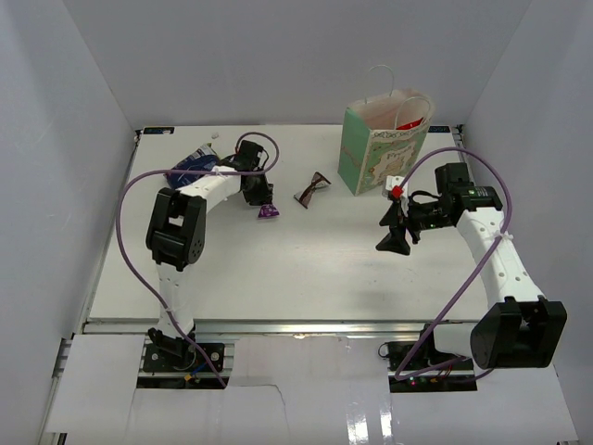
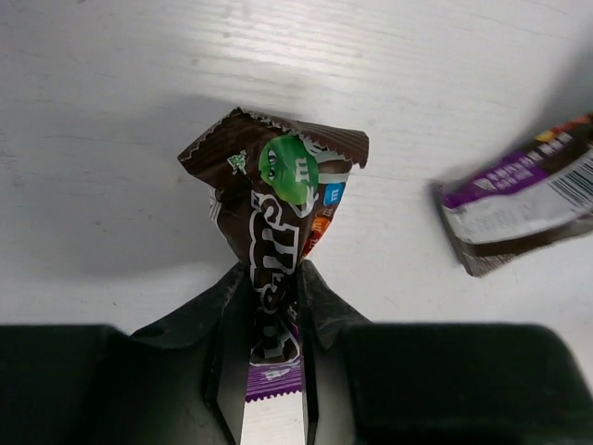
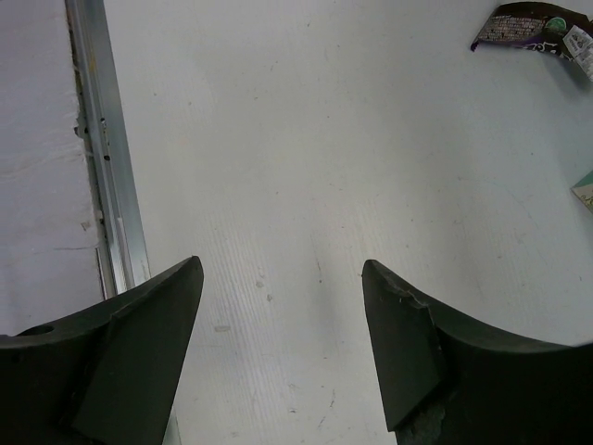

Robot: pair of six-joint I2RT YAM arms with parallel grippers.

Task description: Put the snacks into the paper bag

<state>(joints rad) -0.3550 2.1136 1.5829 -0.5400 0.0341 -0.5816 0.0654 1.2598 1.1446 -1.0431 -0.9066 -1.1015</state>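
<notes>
My left end effector [image 2: 273, 278] pinches the brown candy packet [image 2: 278, 204] by its middle for a clean paper bag [image 1: 371, 162] drop; right end effector [image 3: 283, 278] wide open, empty.

bag [image 1: 372, 162] upright, red pkt [image 1: 412, 121] in | blue pkt [image 1: 192, 167] rear-L | candy1 [image 2: 278, 232] gripped | candy2 [image 1: 312, 188] mid

top: high, from near edge, looks down on whole tabletop [image 1: 278, 278] | left wrist: very close, down past left hand [image 2: 271, 278], held candy [image 2: 287, 185] fills frame | right wrist: farther, down past right hand [image 3: 283, 269] | shared by all: loose candy [image 1: 312, 188]
</notes>
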